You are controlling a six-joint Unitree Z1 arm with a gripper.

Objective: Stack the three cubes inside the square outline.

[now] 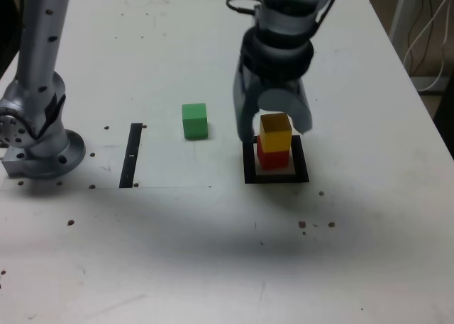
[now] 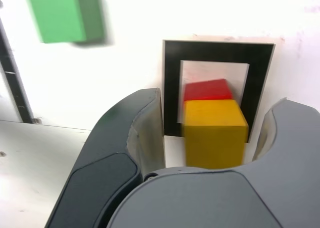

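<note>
The yellow cube (image 1: 275,132) rests on the red cube (image 1: 272,159), and both stand inside the square outline (image 1: 277,177), right of centre in the exterior view. My gripper (image 1: 276,127) hangs over this stack, open, one finger on each side of the yellow cube. In the wrist view a gap shows between each finger and the yellow cube (image 2: 215,135), with the red cube (image 2: 207,90) beneath it inside the outline (image 2: 172,88). The green cube (image 1: 194,120) sits alone on the table, on the exterior view's left of the stack, and appears blurred in the wrist view (image 2: 65,14).
A thin black strip (image 1: 131,155) lies on the white table, on the exterior view's left of the green cube. The arm's grey base (image 1: 35,125) stands at the exterior view's left edge. Cables hang beyond the table's far right corner.
</note>
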